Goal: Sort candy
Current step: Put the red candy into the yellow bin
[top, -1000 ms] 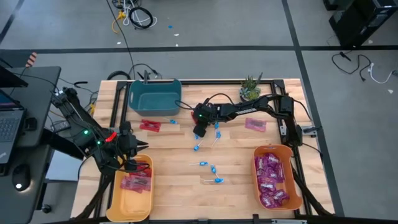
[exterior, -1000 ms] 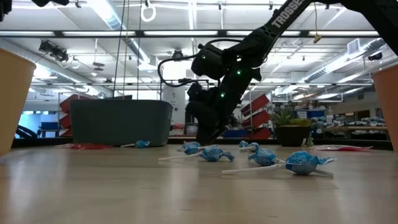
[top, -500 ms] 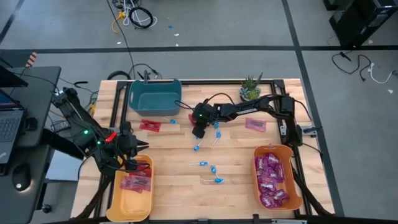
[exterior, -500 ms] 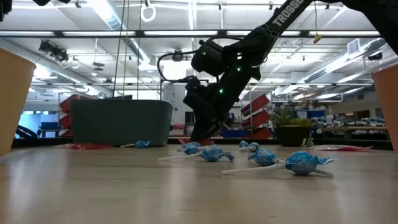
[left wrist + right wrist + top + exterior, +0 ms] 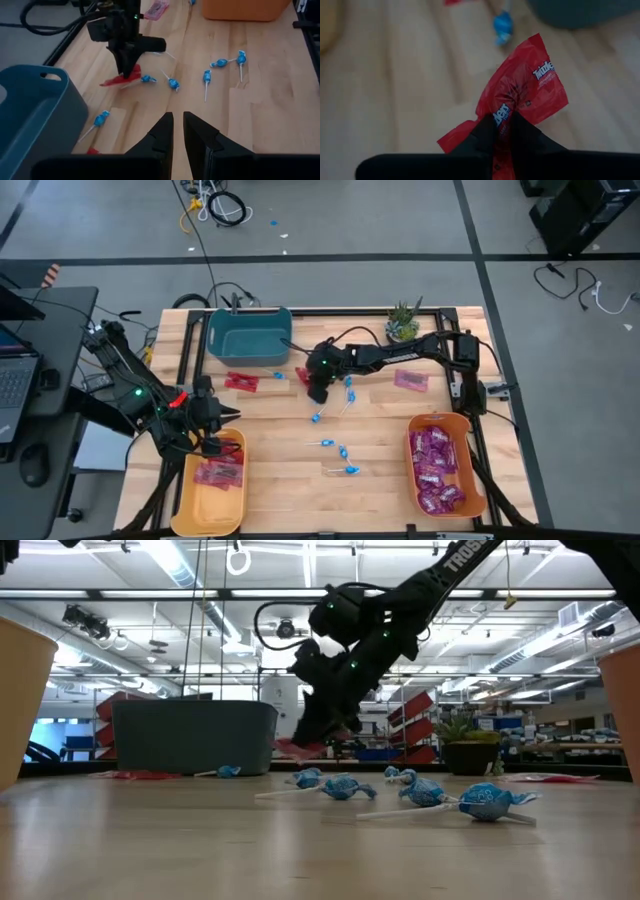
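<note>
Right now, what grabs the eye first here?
The right pincer, near the table's middle, is shut on a red packet held clear of the wood. Blue lollipops lie scattered just in front of it. The orange bin at the front right is packed with purple packets, and the left pincer hovers by the yellow bin at front left.
</note>
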